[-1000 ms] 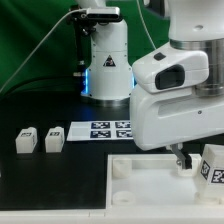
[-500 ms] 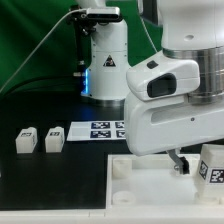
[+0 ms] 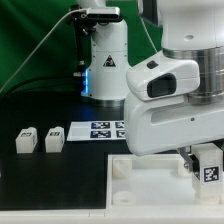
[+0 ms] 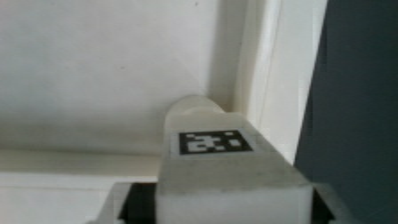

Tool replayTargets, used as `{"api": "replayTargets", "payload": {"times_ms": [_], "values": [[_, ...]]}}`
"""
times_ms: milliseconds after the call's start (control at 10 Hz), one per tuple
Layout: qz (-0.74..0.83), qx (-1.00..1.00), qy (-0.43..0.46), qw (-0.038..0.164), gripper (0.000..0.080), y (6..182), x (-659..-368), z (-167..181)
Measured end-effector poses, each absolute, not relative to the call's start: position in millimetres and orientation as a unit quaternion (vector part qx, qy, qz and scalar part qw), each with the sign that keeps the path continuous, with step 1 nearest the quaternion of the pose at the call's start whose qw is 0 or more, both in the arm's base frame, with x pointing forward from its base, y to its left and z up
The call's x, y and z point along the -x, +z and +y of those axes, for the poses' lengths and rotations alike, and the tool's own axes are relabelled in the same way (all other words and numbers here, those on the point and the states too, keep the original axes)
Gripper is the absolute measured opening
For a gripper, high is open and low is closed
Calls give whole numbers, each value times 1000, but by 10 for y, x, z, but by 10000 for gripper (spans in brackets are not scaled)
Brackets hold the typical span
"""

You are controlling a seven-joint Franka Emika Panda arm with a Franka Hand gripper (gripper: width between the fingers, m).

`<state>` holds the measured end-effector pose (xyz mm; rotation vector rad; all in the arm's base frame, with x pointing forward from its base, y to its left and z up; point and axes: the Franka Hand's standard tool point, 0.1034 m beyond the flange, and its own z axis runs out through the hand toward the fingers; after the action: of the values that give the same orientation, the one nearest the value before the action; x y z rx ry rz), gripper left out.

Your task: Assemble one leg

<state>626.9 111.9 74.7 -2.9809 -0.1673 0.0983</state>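
Observation:
My gripper [image 3: 205,165] is shut on a leg [image 3: 208,166], a small white block with a black-and-white tag, at the exterior view's right. It holds the leg at the near right corner of the large white tray-like piece [image 3: 135,175]. In the wrist view the held leg [image 4: 217,150] fills the space between my fingers, tag face up, its tip against the tray's inner corner [image 4: 240,85]. Two more legs [image 3: 24,140] [image 3: 54,139] stand side by side on the black table at the exterior view's left.
The marker board [image 3: 100,129] lies flat on the table behind the tray. The arm's white base [image 3: 106,60] stands at the back centre. The arm's bulky white body [image 3: 170,95] covers much of the right side. A green backdrop is behind.
The arm has turned and the held leg has moved slightly left at the tray corner. The two legs at the left have not moved.

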Motion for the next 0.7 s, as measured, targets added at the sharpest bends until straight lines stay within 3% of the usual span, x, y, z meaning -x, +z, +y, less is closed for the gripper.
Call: {"api": "replayTargets", "payload": {"times_ms": [200, 600, 700], "values": [[-18, 996, 30, 76, 291, 742, -6280, 1125], [339, 933, 65, 103, 294, 732, -6304, 1082], [375, 919, 68, 101, 294, 732, -6305, 1082]]}}
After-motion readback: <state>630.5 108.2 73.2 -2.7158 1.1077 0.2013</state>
